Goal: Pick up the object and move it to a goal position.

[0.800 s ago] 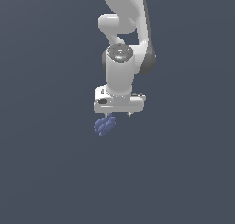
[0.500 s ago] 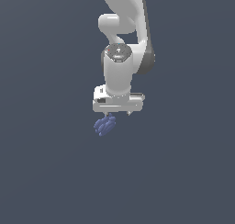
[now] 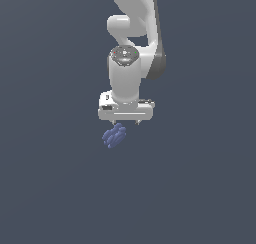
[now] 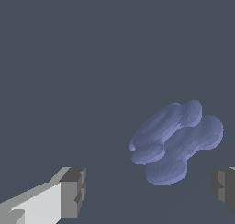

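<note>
Blue-violet lobed object [image 3: 114, 136] [image 4: 176, 141] apparently lying flat, ungrasped.

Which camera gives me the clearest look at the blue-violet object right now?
The wrist view: the object fills much of the frame, its lobes distinct, unobstructed between the open fingers. The exterior view shows it small below the gripper.

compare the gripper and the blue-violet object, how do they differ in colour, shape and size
The gripper is white with dark grey pads and blocky, flat-sided; the blue-violet object is one colour, a lumpy cluster of rounded lobes. In the exterior view the gripper is wider than the object. The gripper hangs from the arm, open; the object lies on the ground.
</note>
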You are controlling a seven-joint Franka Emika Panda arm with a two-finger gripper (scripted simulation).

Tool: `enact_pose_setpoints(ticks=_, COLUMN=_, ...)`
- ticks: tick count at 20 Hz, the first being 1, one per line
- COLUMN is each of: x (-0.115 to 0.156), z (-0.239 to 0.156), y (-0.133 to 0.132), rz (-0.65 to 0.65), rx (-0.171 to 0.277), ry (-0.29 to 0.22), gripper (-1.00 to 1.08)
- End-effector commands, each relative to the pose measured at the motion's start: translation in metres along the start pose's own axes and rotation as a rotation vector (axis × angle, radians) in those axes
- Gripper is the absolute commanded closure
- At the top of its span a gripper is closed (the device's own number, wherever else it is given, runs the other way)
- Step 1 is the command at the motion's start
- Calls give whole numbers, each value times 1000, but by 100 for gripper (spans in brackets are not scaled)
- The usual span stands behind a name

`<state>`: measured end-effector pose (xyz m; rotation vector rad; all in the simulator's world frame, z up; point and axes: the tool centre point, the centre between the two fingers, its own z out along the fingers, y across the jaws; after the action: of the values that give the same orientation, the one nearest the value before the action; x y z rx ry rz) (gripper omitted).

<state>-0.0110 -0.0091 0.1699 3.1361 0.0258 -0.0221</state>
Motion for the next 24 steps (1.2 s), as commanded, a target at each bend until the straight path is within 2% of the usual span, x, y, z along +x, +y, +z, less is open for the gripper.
enact_pose_setpoints(ticks=1, x=0, z=0, y=1, rz=14, rx=0, ry=0, gripper=-92)
enact_pose_setpoints(ticks=11, x=1, z=6, y=10, rz=173, rx=4, ry=1, gripper=-92)
enact_pose_setpoints(ticks=24, x=4, z=18, y=33, rz=561, rx=9, ry=6, gripper=-92)
